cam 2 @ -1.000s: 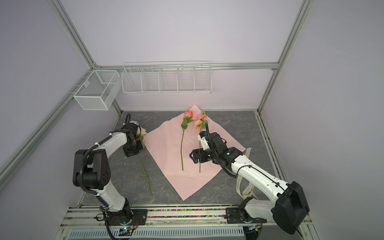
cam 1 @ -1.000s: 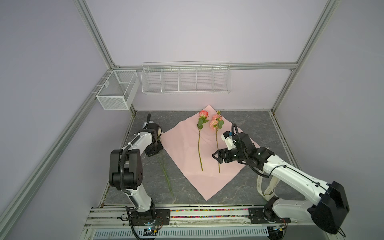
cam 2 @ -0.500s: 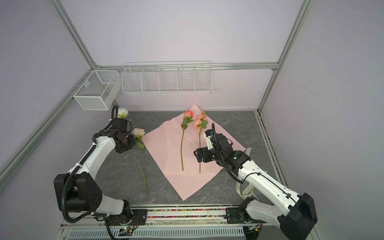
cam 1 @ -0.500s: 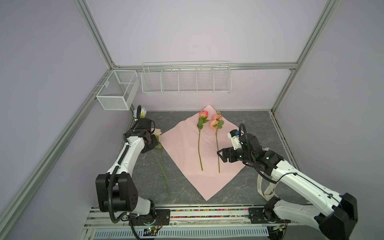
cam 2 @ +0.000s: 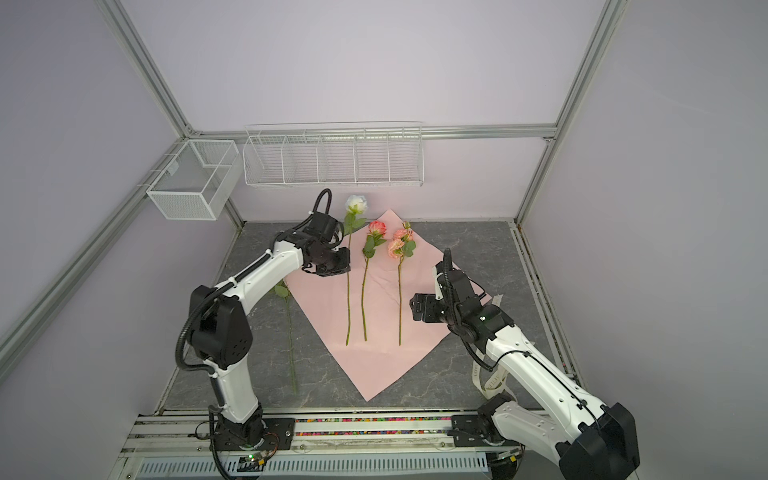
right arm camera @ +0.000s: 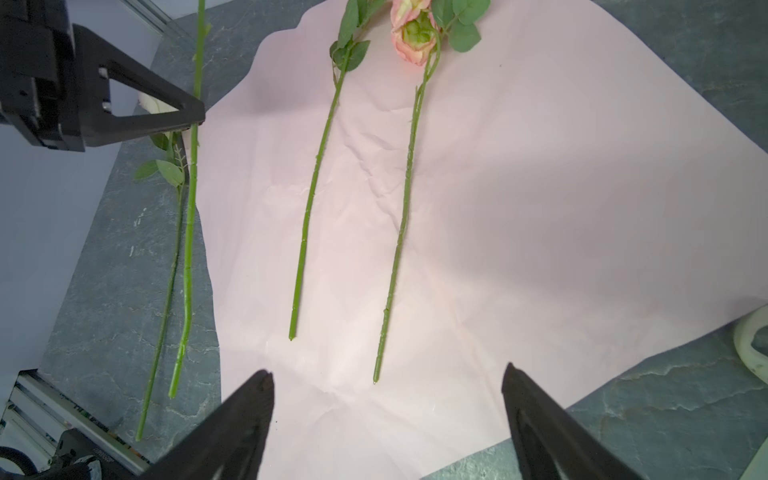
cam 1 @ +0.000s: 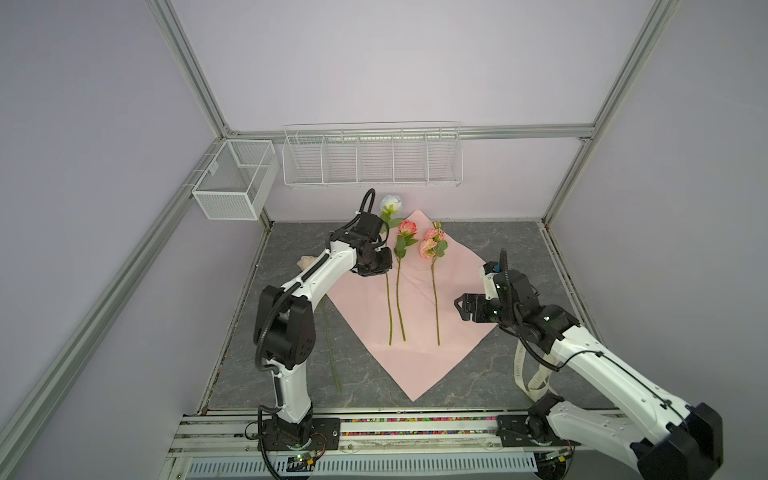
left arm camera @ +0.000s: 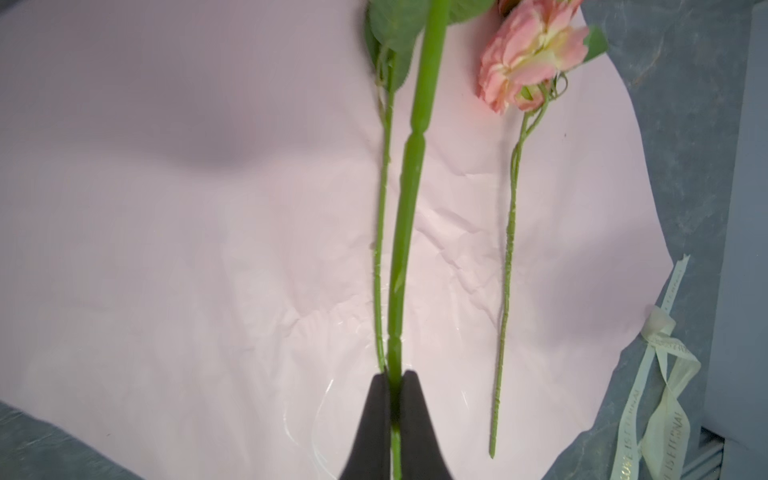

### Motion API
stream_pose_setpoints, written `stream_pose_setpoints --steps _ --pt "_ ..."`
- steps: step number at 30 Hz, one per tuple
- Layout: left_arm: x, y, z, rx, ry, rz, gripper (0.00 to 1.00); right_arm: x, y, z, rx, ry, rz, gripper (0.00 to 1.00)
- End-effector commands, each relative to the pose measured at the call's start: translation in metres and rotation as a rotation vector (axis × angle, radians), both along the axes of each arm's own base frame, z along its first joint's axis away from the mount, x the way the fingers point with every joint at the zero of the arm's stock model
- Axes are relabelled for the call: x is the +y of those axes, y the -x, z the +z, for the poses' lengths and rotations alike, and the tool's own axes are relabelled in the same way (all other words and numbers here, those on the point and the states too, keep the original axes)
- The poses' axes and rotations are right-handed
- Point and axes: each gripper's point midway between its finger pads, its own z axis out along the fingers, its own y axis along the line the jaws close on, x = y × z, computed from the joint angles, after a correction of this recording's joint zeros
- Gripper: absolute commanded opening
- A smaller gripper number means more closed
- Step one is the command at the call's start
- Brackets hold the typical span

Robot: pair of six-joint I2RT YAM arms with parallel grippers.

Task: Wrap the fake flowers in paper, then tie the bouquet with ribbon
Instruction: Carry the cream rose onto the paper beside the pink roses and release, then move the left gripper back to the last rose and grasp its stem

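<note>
We count four stems making up the bouquet of fake flowers (cam 1: 400, 291), not yet bunched, all with long axes running nearly parallel, blooms toward the back wall and cut ends toward the arms' bases. Two lie flat on the single pink wrapping paper (cam 1: 415, 365): a pink rose (cam 1: 407, 227) and, to its right, a peach spray (cam 1: 431, 243). A third, a cream rose (cam 1: 306, 262), lies off the sheet on the grey counter (cam 1: 519, 249) to the left. The fourth, a white rose (cam 1: 390, 204), is pinched partway down its stem by the left claw (left arm camera: 395, 376), whose fingers are pressed together on it, and it is held lifted just left of the pink rose's stem. The right claw (right arm camera: 386, 374) is spread wide and empty over the paper's right side, apart from the peach spray's stem. One cream ribbon (left arm camera: 665, 374) lies on the counter at the right.
</note>
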Motion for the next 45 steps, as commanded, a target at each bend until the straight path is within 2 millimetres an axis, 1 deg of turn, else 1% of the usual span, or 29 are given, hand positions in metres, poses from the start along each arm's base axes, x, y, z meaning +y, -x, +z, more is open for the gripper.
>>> stream_pose_setpoints --steps 1,4,8,10,16,18,20,22,24,26,30,32,34,36,39,42,43,44,45 --pt "-0.03 0.0 -0.014 0.062 -0.008 -0.05 0.0 -0.009 0.003 -0.003 0.012 0.004 -0.031 0.89" --pt "-0.054 -0.005 -0.029 0.081 0.002 -0.087 0.0 -0.012 0.003 -0.005 0.02 0.012 -0.037 0.89" --pt "-0.07 -0.014 -0.045 0.09 0.012 -0.087 0.0 -0.013 0.002 -0.006 0.021 0.015 -0.038 0.89" --pt "-0.076 -0.014 -0.053 0.101 0.019 -0.098 0.0 -0.014 0.002 -0.006 0.022 0.017 -0.04 0.89" --pt "-0.082 -0.014 -0.082 0.129 -0.007 -0.114 0.0 -0.013 0.001 -0.009 0.034 0.019 -0.038 0.89" --pt "-0.079 -0.015 -0.091 0.135 -0.029 -0.108 0.04 -0.012 0.0 -0.01 0.038 0.017 -0.033 0.89" --pt "-0.079 -0.015 -0.096 0.142 -0.037 -0.111 0.09 -0.012 0.0 -0.01 0.041 0.015 -0.032 0.89" --pt "-0.081 -0.014 -0.093 0.135 -0.03 -0.125 0.17 -0.012 -0.001 -0.009 0.04 0.014 -0.032 0.89" --pt "-0.08 -0.015 -0.083 0.105 -0.045 -0.126 0.24 -0.011 0.0 -0.009 0.041 0.012 -0.031 0.89" --pt "-0.079 -0.015 -0.071 0.077 -0.04 -0.131 0.27 -0.011 0.0 -0.009 0.043 0.005 -0.032 0.89" --pt "-0.076 -0.012 -0.036 0.006 -0.004 -0.131 0.3 -0.007 0.0 -0.008 0.045 -0.016 -0.022 0.89" --pt "-0.067 -0.009 -0.019 -0.043 -0.007 -0.119 0.31 -0.003 0.001 -0.008 0.05 -0.032 -0.008 0.89" --pt "-0.05 -0.006 -0.004 -0.117 -0.044 -0.086 0.33 0.003 0.001 -0.006 0.051 -0.058 0.017 0.89" --pt "-0.017 -0.004 -0.002 -0.162 -0.113 0.008 0.37 0.015 0.001 -0.005 0.056 -0.098 0.064 0.89" --pt "0.031 0.004 -0.009 -0.146 -0.157 0.094 0.37 0.036 0.003 -0.001 0.071 -0.172 0.15 0.89" --pt "0.087 0.016 -0.025 -0.087 -0.19 0.218 0.36 0.052 0.002 -0.002 0.094 -0.205 0.2 0.89" --pt "0.102 0.02 -0.028 -0.078 -0.196 0.249 0.36 0.057 0.002 -0.003 0.103 -0.204 0.214 0.89" --pt "0.12 0.025 -0.034 -0.063 -0.208 0.284 0.35 0.061 0.004 -0.008 0.119 -0.197 0.231 0.89" --pt "0.135 0.03 -0.039 -0.054 -0.22 0.308 0.35 0.069 0.001 -0.001 0.109 -0.2 0.254 0.9"
